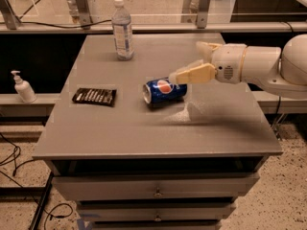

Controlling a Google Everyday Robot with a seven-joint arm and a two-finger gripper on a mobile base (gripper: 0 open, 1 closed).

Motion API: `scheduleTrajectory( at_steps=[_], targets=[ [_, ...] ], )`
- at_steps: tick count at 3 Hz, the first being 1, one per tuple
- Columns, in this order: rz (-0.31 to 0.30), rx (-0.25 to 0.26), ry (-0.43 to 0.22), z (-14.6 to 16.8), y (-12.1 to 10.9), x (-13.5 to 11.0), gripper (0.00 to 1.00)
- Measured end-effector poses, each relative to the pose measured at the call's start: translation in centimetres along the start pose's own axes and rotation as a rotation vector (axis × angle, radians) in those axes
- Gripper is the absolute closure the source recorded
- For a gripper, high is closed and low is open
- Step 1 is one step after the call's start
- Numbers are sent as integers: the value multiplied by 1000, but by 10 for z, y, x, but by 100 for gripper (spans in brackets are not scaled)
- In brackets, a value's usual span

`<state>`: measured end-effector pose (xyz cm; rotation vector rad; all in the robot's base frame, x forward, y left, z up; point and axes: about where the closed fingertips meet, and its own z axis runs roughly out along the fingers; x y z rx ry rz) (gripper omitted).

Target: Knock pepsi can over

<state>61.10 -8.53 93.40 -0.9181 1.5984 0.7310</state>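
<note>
Pepsi can on its side, mid-table

Camera view (the only one): the pepsi can (pixel 164 91) lies tipped over on the grey table (pixel 144 138), roughly at the middle of the top. Its silver end faces left and its round logo is turned up toward the camera. It rests on the table surface and nothing grips it.

The gripper (pixel 185 61) comes in from the right on a white arm (pixel 261 66) and hangs above the table, just up and right of the can. Its two tan fingers are spread apart and hold nothing. The nearer finger (pixel 194 74) points left, with its tip over the can's right end (I cannot tell whether it touches). The other finger sits farther back, clear of the can.

Other items:
- A clear water bottle (pixel 123 30) stands upright near the back edge, well apart from the can.
- A flat dark packet (pixel 94 96) lies left of the can, near the left edge.
- A white pump bottle (pixel 23 87) stands on a ledge off the table's left side.
- Drawer fronts (pixel 156 188) sit beneath the table top.
</note>
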Motion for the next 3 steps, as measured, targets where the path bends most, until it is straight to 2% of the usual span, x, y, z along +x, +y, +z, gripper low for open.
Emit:
scheduleTrajectory(
  at_steps=[1,2,3],
  targets=[
    [-19,29,-20,-36,-16,20,0],
    [-47,58,-35,-90,-38,40,0],
    [-50,47,-37,-88,-36,38,0]
  ],
)
